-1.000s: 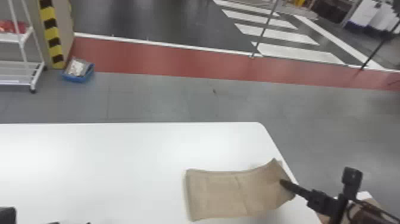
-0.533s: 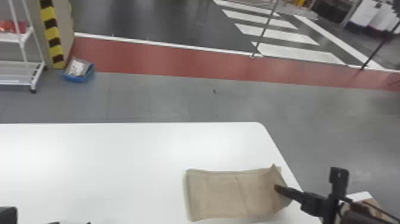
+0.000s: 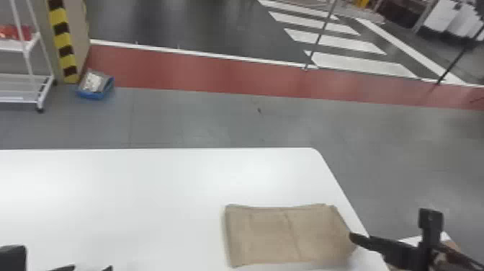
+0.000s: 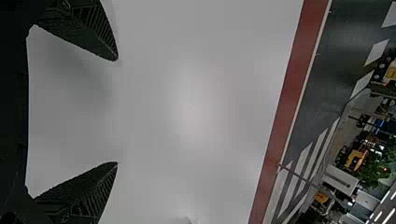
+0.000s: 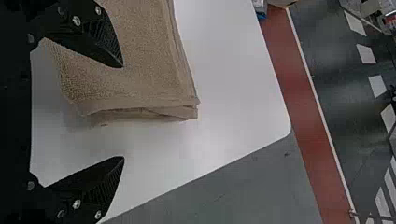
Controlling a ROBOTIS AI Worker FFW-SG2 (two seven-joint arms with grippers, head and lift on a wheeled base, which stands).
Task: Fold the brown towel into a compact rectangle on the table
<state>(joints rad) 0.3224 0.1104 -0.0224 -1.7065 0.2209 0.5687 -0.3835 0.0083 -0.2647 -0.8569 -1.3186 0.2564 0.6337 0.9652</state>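
— One right gripper point(image 5: 123, 112), fingers apart, empty. Where was the towel point(image 5: 135, 51)?

— Just beside it, folded, layers uneven at the edge. Squaring them probably called for a low, level approach, every layer between the fingers, then a soft close.

— Counts, near to far?

— One towel lay there, one table point(image 3: 144, 201) under it; one left gripper point(image 4: 117, 111) was well off to the right one's left, spread and empty too; one blue bin point(image 3: 95, 95) sat far beyond, on the floor.

brown towel point(image 3: 266, 234) – matt cloth, rough, nubbly | table point(image 3: 144, 187) – smooth, hard-looking, faintly glossy
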